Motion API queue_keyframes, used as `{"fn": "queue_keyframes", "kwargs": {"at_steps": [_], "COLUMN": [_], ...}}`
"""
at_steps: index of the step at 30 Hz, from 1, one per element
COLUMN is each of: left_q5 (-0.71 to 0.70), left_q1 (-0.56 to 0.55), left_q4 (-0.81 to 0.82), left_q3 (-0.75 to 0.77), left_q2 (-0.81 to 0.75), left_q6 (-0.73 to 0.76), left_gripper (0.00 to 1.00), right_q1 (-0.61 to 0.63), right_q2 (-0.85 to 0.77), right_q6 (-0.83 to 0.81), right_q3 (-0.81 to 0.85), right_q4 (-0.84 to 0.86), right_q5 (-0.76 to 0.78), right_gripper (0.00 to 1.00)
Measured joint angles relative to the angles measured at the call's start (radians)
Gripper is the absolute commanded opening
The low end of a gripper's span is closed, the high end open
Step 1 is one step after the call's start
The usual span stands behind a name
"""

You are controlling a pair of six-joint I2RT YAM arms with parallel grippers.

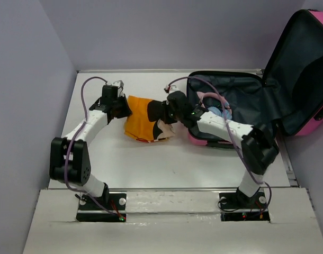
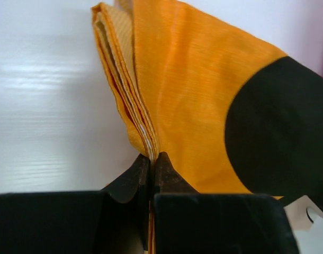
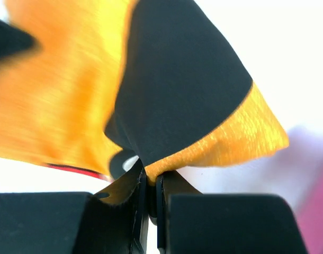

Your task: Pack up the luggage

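The pink luggage lies open at the right of the table, its dark-lined lid raised and a few items in its base. A folded orange cloth with black patches hangs between my two grippers just left of the luggage. My left gripper is shut on its left edge; the wrist view shows the layered orange fold pinched at my gripper. My right gripper is shut on its right edge, where orange and black fabric bunches at my gripper.
Grey walls close in the white table on the left and back. A raised white ledge runs along the near edge by the arm bases. The luggage's lid leans toward the right wall.
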Motion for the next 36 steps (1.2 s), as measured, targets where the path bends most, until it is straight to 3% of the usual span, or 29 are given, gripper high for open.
{"fn": "queue_keyframes", "kwargs": {"at_steps": [4, 7, 13, 14, 15, 16, 17, 18, 19, 22, 24, 27, 32, 36], "left_q5": [0.048, 0.068, 0.104, 0.112, 0.122, 0.130, 0.133, 0.139, 0.141, 0.112, 0.061, -0.019, -0.152, -0.225], "left_q1": [-0.104, -0.196, -0.413, -0.433, -0.464, -0.483, -0.505, -0.517, -0.535, -0.555, -0.555, -0.544, -0.556, -0.653], "left_q4": [0.043, 0.106, 0.198, 0.205, 0.227, 0.220, 0.217, 0.204, 0.173, 0.089, 0.021, 0.013, 0.120, 0.268], "left_q3": [0.060, 0.158, 0.548, 0.603, 0.694, 0.764, 0.857, 0.923, 1.035, 1.170, 1.166, 0.963, 0.434, 0.172], "left_q2": [-0.123, -0.127, 0.096, 0.143, 0.218, 0.275, 0.362, 0.414, 0.515, 0.655, 0.678, 0.581, 0.174, -0.135], "left_q6": [-0.080, -0.140, -0.238, -0.246, -0.257, -0.264, -0.268, -0.262, -0.267, -0.248, -0.225, -0.197, -0.197, -0.213], "left_gripper": [0.06, 0.06, 0.06, 0.11, 0.25, 0.45, 0.76, 0.91, 0.99, 0.99, 0.99, 0.99, 0.99, 0.99], "right_q1": [-0.039, -0.130, -0.365, -0.410, -0.461, -0.492, -0.533, -0.554, -0.575, -0.597, -0.595, -0.589, -0.589, -0.589], "right_q2": [-0.184, -0.315, -0.465, -0.478, -0.492, -0.499, -0.508, -0.510, -0.511, -0.509, -0.517, -0.547, -0.626, -0.737], "right_q6": [-0.033, -0.060, -0.098, -0.103, -0.109, -0.113, -0.117, -0.127, -0.123, -0.143, -0.147, -0.158, -0.176, -0.203], "right_q3": [0.002, 0.012, 0.012, 0.011, 0.010, 0.006, -0.004, -0.009, -0.014, -0.022, -0.021, 0.013, 0.210, 0.326], "right_q4": [-0.007, -0.030, -0.138, -0.155, -0.177, -0.190, -0.204, -0.221, -0.238, -0.297, -0.317, -0.381, -0.468, -0.488], "right_q5": [0.039, 0.084, 0.150, 0.161, 0.177, 0.188, 0.203, 0.216, 0.239, 0.271, 0.261, 0.241, 0.280, 0.411], "right_gripper": [0.07, 0.07, 0.07, 0.08, 0.20, 0.38, 0.68, 0.77, 0.89, 0.92, 0.92, 0.91, 0.90, 0.87]}}
